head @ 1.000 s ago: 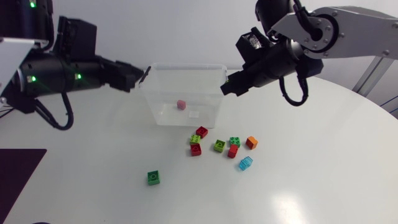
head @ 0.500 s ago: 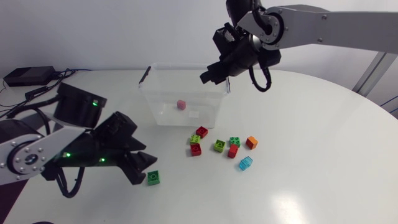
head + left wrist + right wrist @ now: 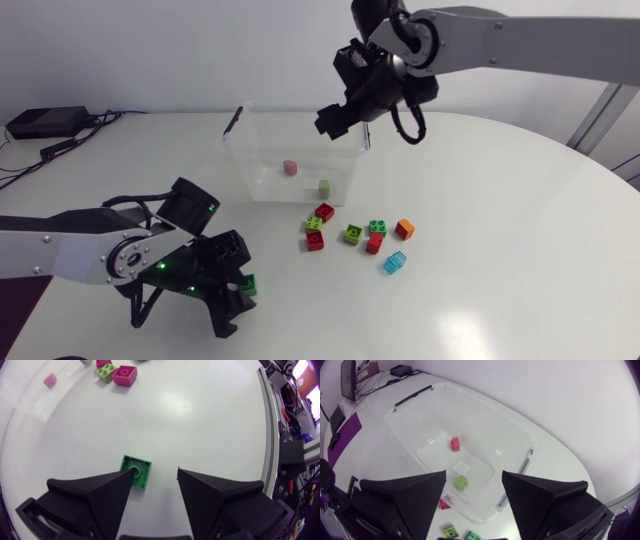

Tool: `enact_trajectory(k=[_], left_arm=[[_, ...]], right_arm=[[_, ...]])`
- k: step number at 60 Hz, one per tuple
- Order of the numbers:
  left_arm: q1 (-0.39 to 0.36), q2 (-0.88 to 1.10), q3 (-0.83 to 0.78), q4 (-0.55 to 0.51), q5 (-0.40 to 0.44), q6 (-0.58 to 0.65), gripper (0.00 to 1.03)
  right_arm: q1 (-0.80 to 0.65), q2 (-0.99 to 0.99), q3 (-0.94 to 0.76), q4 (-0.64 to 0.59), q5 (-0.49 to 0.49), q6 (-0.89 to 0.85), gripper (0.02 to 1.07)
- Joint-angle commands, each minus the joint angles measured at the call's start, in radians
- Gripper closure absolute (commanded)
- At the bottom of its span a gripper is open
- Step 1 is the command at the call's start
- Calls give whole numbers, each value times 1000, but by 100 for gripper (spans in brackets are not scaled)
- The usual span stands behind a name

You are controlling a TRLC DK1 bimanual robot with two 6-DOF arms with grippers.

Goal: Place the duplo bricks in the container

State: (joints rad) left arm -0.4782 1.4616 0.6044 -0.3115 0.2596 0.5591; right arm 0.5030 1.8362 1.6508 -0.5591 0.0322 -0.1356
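Two bricks already lie inside the container (image 3: 270, 104): a pink brick (image 3: 290, 167) near its middle and a light green brick (image 3: 324, 187) by its front wall. The rest is left to do. A cluster of bricks (image 3: 353, 234) in red, green, orange and blue sits on the surface (image 3: 500, 260) just in front of the container. A dark green brick (image 3: 136, 471) lies alone, well apart from the container, off its front left corner.

The left fingers (image 3: 90, 502) stand open at that brick, with one tip at its edge and the other clear of it, so a grasp looks near but is not yet made. The right fingers (image 3: 405, 500) hang open and empty above the container.

From above, the left arm covers part of the dark green brick. Whether some cluster bricks are stacked is hard to tell, and the right wrist view cuts the cluster off.
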Motion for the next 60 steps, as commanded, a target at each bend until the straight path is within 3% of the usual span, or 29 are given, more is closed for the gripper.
enact_trajectory(k=[1,7,13,26,35,37,42,47,60], left_arm=[[13,49,-14,2,12,61,45],[18,88,0,5,23,88,55],[26,131,24,5,24,117,79],[24,155,38,0,26,139,80],[30,42,52,-34,29,133,80],[30,11,54,-41,29,133,78],[30,-38,66,-70,29,131,61],[30,-69,77,-95,29,133,33],[73,-20,77,-95,29,223,20]], right_arm=[[6,-124,-85,-32,11,-22,15],[8,-255,-238,-44,3,-25,15],[6,-364,-382,-47,-21,-22,15],[9,-522,-675,-9,-34,-19,15],[9,-565,-752,2,-34,-25,15],[9,-566,-758,4,-34,-25,15],[14,-566,-772,10,-35,-30,15],[22,-565,-780,16,-35,-32,15],[34,-577,-799,18,-35,-33,15]])
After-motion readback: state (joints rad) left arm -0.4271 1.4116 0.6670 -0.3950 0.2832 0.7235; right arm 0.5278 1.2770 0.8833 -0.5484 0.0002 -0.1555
